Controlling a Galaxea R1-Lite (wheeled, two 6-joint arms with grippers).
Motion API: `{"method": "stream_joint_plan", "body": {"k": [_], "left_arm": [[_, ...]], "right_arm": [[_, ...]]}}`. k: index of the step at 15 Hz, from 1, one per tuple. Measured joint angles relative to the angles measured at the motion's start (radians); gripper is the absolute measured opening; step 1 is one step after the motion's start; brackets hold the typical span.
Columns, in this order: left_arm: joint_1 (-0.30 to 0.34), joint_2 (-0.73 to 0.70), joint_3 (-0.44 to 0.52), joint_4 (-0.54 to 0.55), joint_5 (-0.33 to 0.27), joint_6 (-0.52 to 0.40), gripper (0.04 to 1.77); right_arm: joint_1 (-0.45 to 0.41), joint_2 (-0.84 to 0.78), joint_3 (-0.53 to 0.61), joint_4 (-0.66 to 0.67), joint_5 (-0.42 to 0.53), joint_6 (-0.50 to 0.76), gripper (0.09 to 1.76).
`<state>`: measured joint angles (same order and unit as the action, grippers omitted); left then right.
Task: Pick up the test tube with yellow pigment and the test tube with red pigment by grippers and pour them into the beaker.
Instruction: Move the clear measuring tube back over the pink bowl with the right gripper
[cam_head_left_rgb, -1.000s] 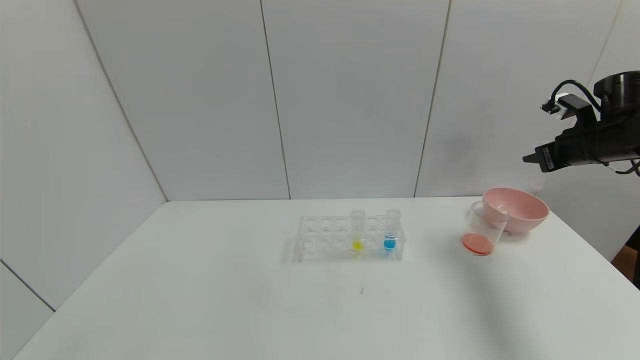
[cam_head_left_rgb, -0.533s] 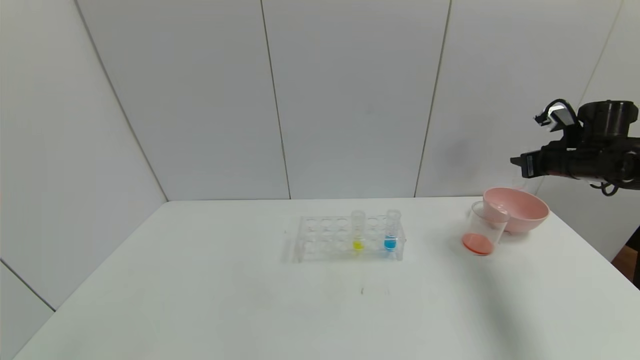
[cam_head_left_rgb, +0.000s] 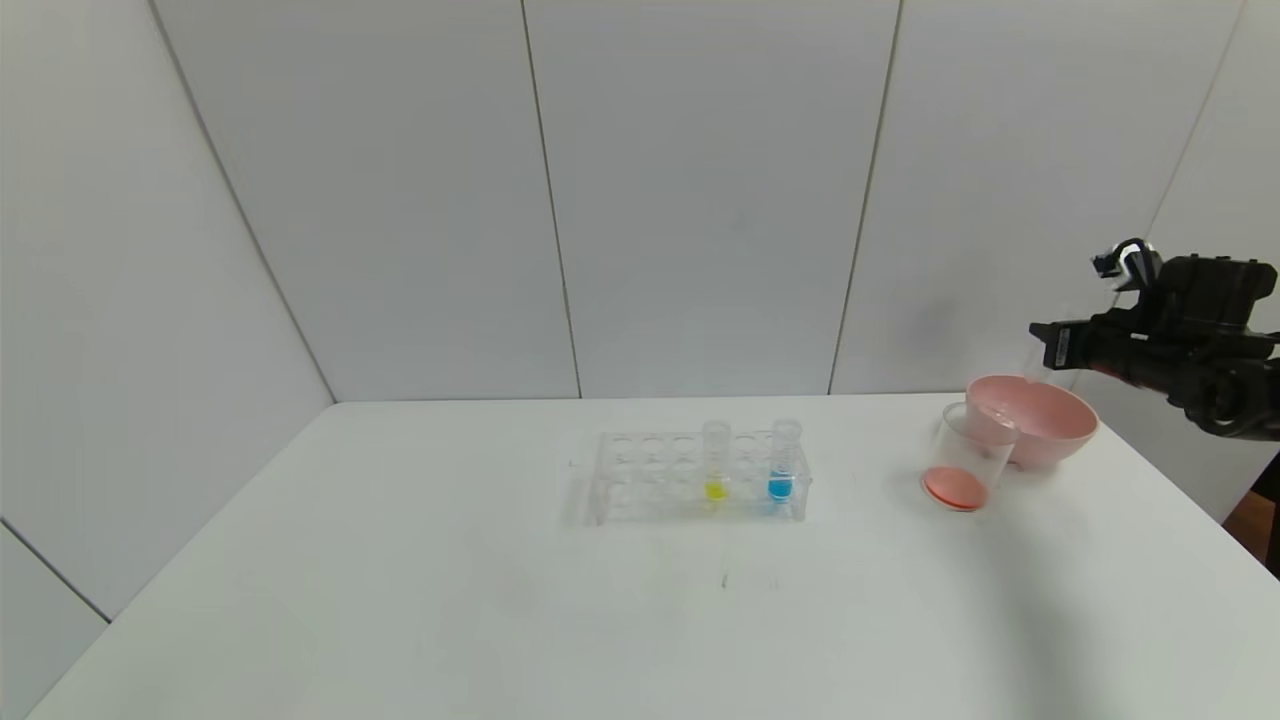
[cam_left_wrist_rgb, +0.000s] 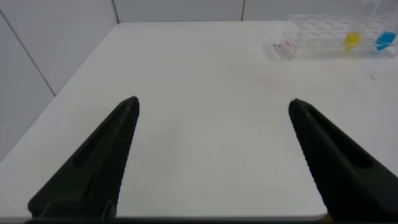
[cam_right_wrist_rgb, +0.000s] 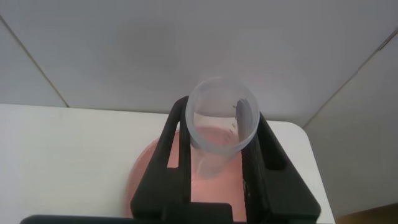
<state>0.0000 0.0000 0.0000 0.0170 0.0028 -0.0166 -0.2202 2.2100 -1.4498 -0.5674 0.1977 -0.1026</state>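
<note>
1. Soft, even, bright light fills the scene; its source lies outside the views.
2. The white worktop (cam_head_left_rgb: 500, 600) shows no glare, and shadows on it are faint: a pale smudge under the clear rack (cam_head_left_rgb: 697, 477) and a soft grey patch beside the beaker (cam_head_left_rgb: 965, 457).
3. A dim blurred shadow lies on the wall panels (cam_head_left_rgb: 700, 190) above the pink bowl (cam_head_left_rgb: 1035, 418).
4. In the head view the panel seams lean outward toward the edges, a wide-angle bend.
5. In the right wrist view the clear tube (cam_right_wrist_rgb: 221, 121) close to the lens looks soft and milky.
6. In the left wrist view the near black fingers (cam_left_wrist_rgb: 93, 168) are slightly blurred, and the far rack is soft.
</note>
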Motion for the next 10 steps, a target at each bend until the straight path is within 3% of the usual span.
{"method": "stream_joint_plan", "body": {"k": [4, 10], "left_arm": [[0.000, 0.000, 0.000, 0.000, 0.000, 0.000, 1.72], [0.000, 0.000, 0.000, 0.000, 0.000, 0.000, 1.72]], "right_arm": [[-0.006, 0.050, 0.077, -0.145, 0.000, -0.027, 0.52], [-0.016, 0.088, 0.092, -0.159, 0.001, -0.027, 0.52]]}}
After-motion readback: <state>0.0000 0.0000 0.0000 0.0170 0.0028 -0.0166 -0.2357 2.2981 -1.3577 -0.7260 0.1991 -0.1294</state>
